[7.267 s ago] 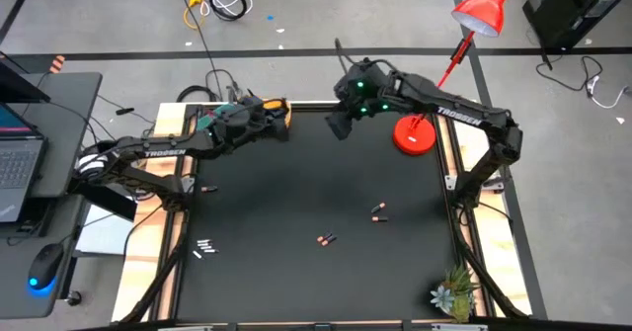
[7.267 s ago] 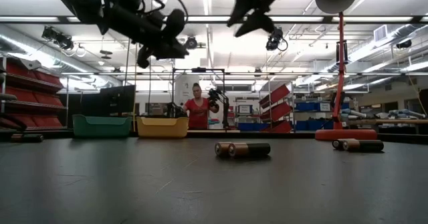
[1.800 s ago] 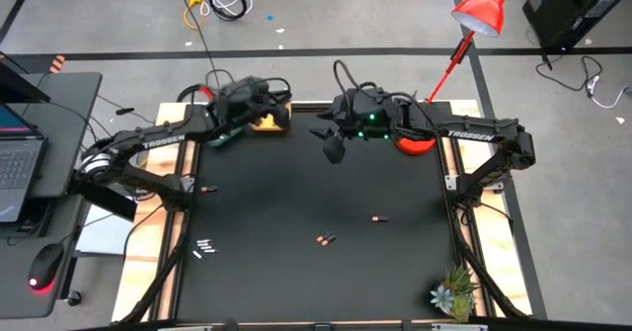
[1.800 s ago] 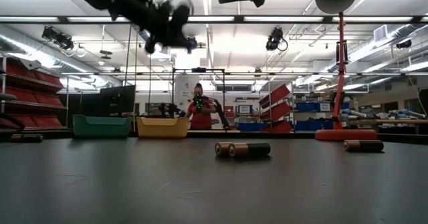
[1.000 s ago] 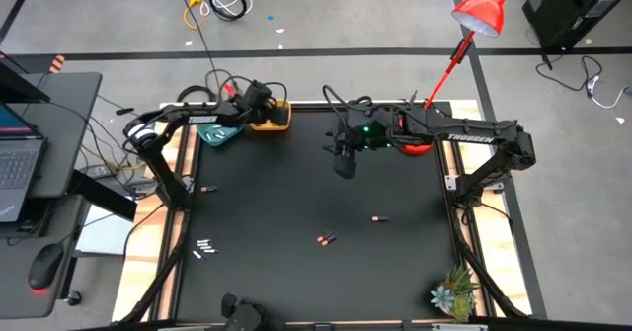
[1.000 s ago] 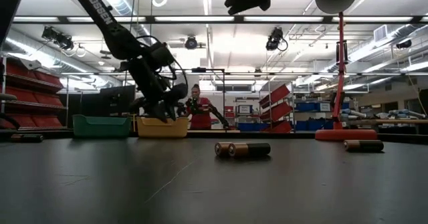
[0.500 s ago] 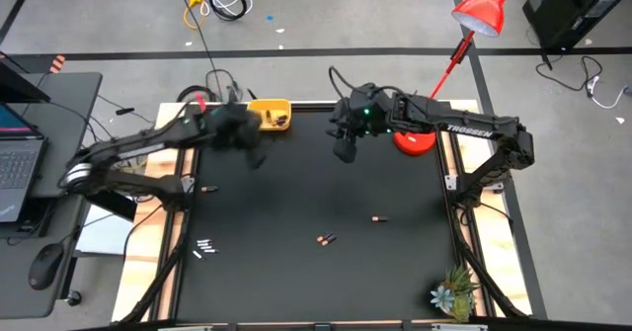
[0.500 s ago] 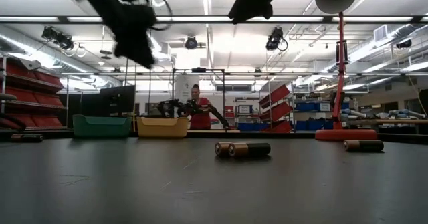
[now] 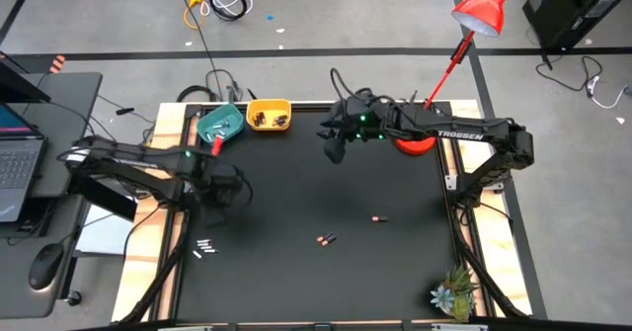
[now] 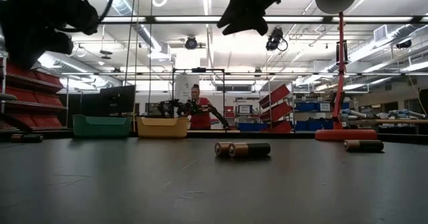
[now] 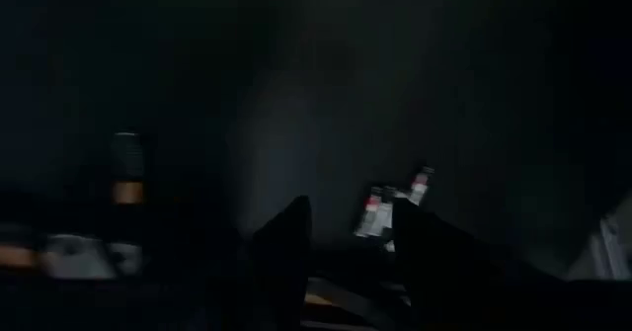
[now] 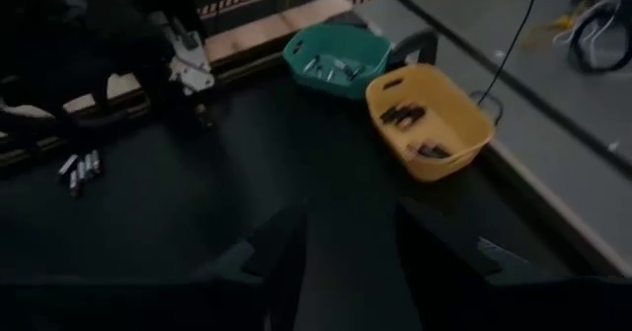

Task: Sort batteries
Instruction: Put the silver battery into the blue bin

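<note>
The view from above shows the whole black table (image 9: 306, 203) and both arms; the low view shows only dark arm parts at its top edge, plus a person in a red top (image 10: 198, 114) far back in the room. The left gripper (image 9: 225, 188) is in the left middle of the top view, over the table; the left wrist view shows its two dark fingers (image 11: 281, 247) with a gap between them and nothing in it. The right gripper (image 9: 334, 148) is in the upper middle of the top view; the right wrist view shows its fingers (image 12: 281, 247) apart too, and nothing in the gap.

The teal plastic bowl (image 9: 219, 125) in the upper left has small whitish batteries in it; the yellow plastic bowl (image 9: 269, 115) right beside it has dark ones. The right wrist view shows inside both bowls best.

More batteries lie on the table: a whitish bunch (image 9: 204, 247) at lower left; dark ones with copper ends (image 9: 326, 239) near the middle; one more (image 9: 377, 217) to their right.
</note>
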Robot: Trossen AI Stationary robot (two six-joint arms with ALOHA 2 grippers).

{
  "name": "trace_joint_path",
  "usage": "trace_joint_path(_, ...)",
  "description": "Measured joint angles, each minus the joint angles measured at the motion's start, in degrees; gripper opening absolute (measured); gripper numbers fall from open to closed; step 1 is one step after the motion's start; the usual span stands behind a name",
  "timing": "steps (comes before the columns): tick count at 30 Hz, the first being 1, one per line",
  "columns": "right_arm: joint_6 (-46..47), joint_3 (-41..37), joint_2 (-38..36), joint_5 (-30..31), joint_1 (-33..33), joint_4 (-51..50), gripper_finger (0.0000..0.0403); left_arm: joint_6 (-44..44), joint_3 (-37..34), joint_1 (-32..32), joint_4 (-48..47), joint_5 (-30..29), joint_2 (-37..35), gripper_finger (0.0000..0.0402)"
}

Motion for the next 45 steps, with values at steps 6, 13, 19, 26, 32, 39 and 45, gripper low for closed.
trace_joint_path(6, 3.73, -1.74, 0.00, 0.00, 2.47, -0.11, 0.0162, -0.85, 0.00, -11.52, 3.07, 0.75, 8.01, 0.0148)
trace_joint_path(13, 6.78, -1.74, -0.02, -0.22, 4.32, -1.04, 0.0161, -3.28, -0.68, -22.90, 16.36, -1.99, 10.72, 0.0148)
trace_joint_path(19, 8.80, -1.69, -0.76, -3.02, 4.80, -6.67, 0.0160, -17.80, -6.76, -37.63, 24.76, -8.13, 5.87, 0.0147)
trace_joint_path(26, 3.70, -1.69, -1.14, -2.54, 7.71, -8.64, 0.0160, -30.09, -8.19, -48.10, 23.81, -10.16, 3.60, 0.0147)
trace_joint_path(32, 1.53, -1.69, -1.14, -2.47, 11.49, -8.38, 0.0160, -30.97, -8.92, -48.60, 23.51, -13.23, 4.32, 0.0147)
trace_joint_path(39, 5.70, -1.67, -1.14, 0.08, 17.29, -5.62, 0.0160, -32.12, -14.09, -48.60, 24.18, -13.51, 4.31, 0.0147)
trace_joint_path(45, 10.16, -1.67, -1.14, 3.83, 19.87, -5.13, 0.0160, -30.57, -18.05, -48.60, 30.40, -14.40, 4.33, 0.0147)
